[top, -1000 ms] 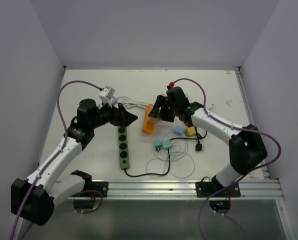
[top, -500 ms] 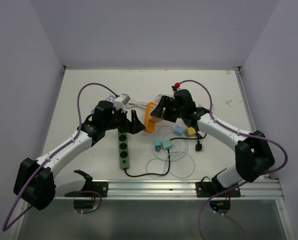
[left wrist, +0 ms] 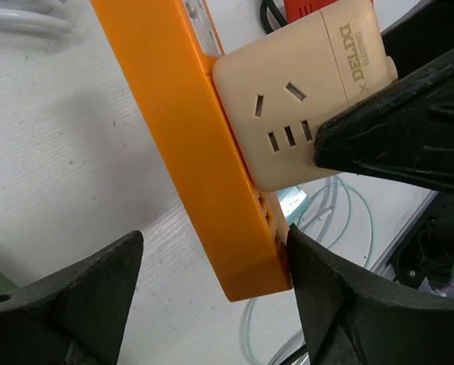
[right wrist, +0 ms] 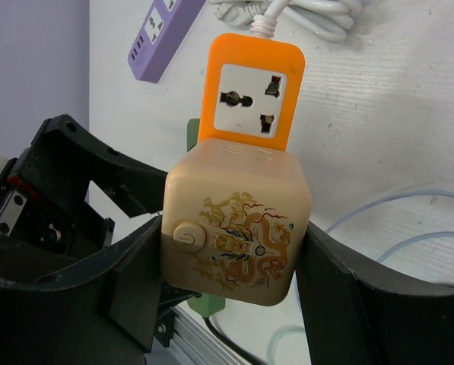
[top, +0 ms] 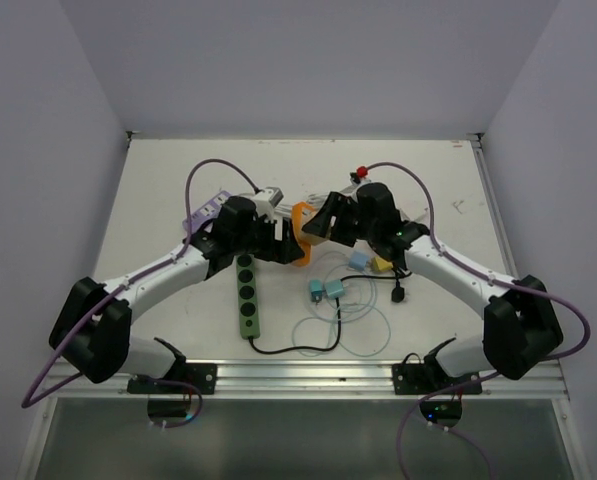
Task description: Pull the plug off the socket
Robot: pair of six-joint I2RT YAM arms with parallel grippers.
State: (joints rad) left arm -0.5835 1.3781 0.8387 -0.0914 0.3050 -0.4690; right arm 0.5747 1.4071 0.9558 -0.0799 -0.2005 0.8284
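Note:
The plug is a beige cube adapter (right wrist: 238, 228) with a dragon print, seated in the orange socket strip (right wrist: 249, 99). My right gripper (right wrist: 230, 255) is shut on the cube's two sides. In the left wrist view the cube (left wrist: 287, 99) sticks out of the strip (left wrist: 188, 144), whose near end lies between the jaws of my left gripper (left wrist: 211, 255). One finger (left wrist: 325, 296) touches the strip's face; the other (left wrist: 82, 296) stands apart, so the gripper is open. From above, both grippers (top: 281, 240) (top: 323, 222) meet at the strip (top: 300, 240).
A green power strip (top: 248, 295) lies below the left gripper, its black cable (top: 298, 348) curling toward the front rail. A purple strip (top: 203, 212) lies at the left, and a white cable coil (right wrist: 303, 19) behind. Small teal (top: 328, 290), blue and yellow (top: 370, 262) adapters and pale cable loops (top: 363, 325) lie right of centre.
My left arm has swung right from above the green strip to the orange strip, and its jaws now straddle the strip's end and have narrowed. The right gripper kept hold of the plug.

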